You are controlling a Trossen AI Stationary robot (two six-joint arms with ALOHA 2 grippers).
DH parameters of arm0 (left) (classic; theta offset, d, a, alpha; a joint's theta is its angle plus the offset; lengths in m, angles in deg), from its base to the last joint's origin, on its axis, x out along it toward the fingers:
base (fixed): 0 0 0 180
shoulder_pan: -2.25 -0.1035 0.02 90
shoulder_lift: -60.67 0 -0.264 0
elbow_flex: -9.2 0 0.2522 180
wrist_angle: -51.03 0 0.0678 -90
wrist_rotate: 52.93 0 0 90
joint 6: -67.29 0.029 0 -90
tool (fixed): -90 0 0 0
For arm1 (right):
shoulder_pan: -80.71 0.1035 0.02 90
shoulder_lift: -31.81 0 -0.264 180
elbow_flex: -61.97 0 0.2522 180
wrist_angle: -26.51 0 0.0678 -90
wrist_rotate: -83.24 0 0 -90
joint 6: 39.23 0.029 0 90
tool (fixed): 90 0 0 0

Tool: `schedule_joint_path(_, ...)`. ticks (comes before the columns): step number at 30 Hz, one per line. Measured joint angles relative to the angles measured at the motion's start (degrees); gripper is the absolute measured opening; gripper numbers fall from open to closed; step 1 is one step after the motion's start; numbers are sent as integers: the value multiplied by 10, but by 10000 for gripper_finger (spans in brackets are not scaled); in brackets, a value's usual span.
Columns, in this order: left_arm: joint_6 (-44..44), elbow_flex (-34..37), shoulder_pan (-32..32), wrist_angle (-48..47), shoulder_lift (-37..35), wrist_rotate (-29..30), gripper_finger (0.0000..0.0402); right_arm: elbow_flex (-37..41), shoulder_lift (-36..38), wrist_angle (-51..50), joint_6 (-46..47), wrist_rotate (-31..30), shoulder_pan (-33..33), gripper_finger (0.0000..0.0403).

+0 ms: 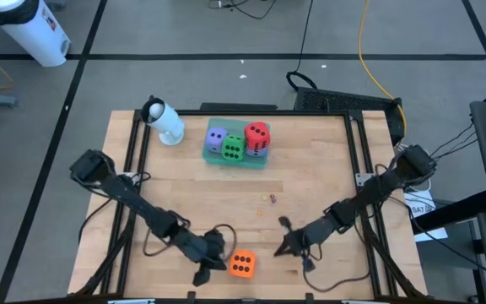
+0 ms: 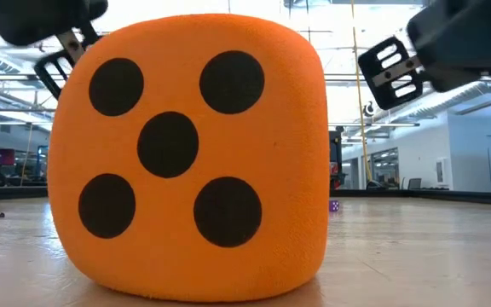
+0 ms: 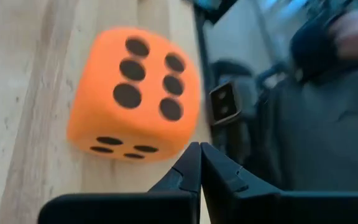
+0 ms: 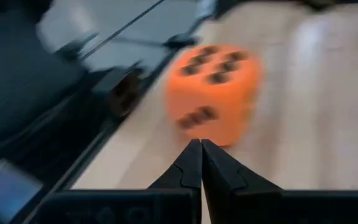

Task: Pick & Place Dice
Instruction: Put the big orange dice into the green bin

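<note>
An orange die (image 1: 241, 264) rests on one face on the wooden table near its front edge; it fills the low view (image 2: 186, 158). My left gripper (image 1: 223, 256) is shut, just left of the die, its tips (image 3: 199, 149) beside the die's lower corner. My right gripper (image 1: 282, 247) is shut too, a short way right of the die and pointing at it (image 4: 201, 146). At the far middle a teal tray (image 1: 236, 162) holds a purple die (image 1: 216, 138), a green die (image 1: 234, 149) and a red die (image 1: 256, 133) stacked on another purple one (image 1: 259, 151).
A white cylindrical object (image 1: 165, 123) stands on the table's far left, beside the tray. Small bits (image 1: 270, 198) lie mid-table. Loose black cables (image 1: 218, 231) trail by both arms near the front edge. Bare wood lies between tray and orange die.
</note>
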Motion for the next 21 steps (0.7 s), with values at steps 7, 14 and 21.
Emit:
schedule_joint_path(7,16,-46,-17,-51,45,-65,8,-78,-78,-27,-13,92,-10,0)
schedule_joint_path(14,40,-46,-45,-50,55,-67,8,-130,-138,-25,-28,131,-56,0)
schedule_joint_path(21,95,-45,-77,-61,53,-86,5,-143,-154,-31,-46,163,-119,0)
